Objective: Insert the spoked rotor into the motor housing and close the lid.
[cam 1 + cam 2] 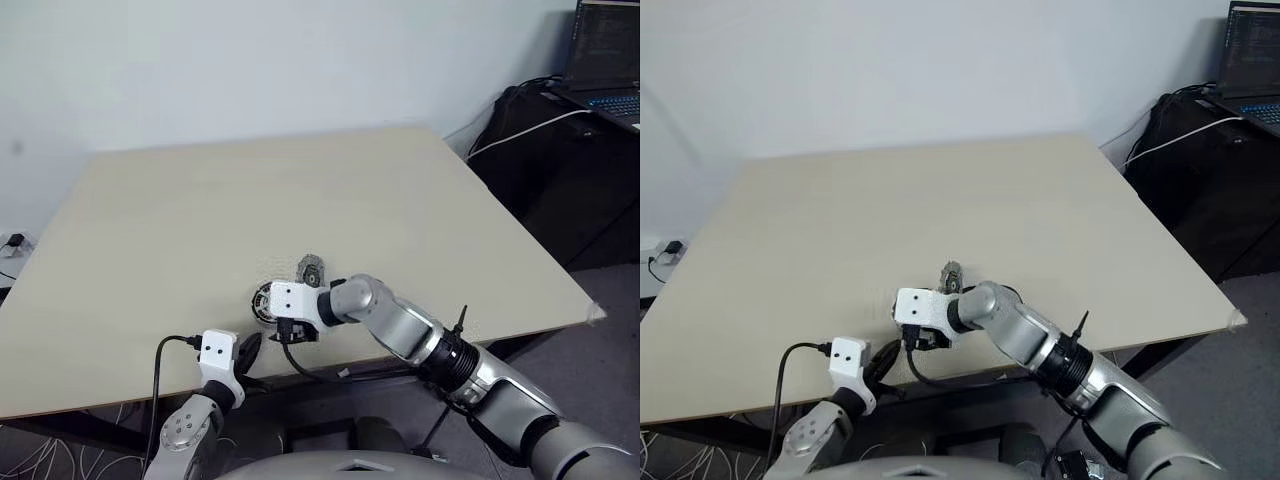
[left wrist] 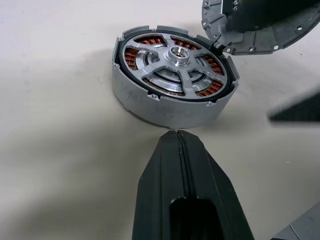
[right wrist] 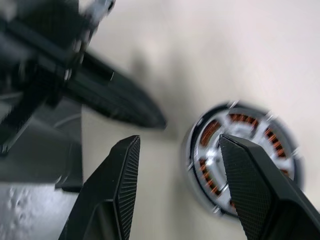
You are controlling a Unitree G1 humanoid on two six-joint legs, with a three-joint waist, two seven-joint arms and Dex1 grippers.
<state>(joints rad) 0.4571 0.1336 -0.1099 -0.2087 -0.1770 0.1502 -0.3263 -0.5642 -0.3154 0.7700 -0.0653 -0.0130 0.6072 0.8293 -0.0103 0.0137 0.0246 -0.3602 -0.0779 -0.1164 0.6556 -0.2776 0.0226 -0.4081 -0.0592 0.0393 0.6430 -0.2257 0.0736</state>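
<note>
Motor housing (image 2: 172, 92) sits on the beige table (image 1: 300, 200), near the edge closest to the robot, with the spoked rotor (image 2: 175, 62) already seated inside it; copper windings show between the silver spokes. Nearest of all, the left gripper (image 2: 176, 136) hovers low at the table edge, its two black fingers pressed together into a single closed wedge, holding nothing, with the tip just short of the housing's near wall. From the right, the right gripper (image 3: 177, 142) reaches across above the housing, pointing down and toward the robot's left; its ribbed black fingers (image 3: 120, 185) stand clearly apart with bare table between them, and nothing is gripped. Just past the housing, the grey lid (image 2: 260, 25) stands tilted up on edge (its rim with small screw holes facing the housing), meeting the far rim of the housing, so the housing is still uncovered. Farther back the tabletop stretches bare to a pale wall. Off to the right stands a dark desk with an open laptop (image 1: 605, 55) and a white cable (image 1: 520, 132).
</note>
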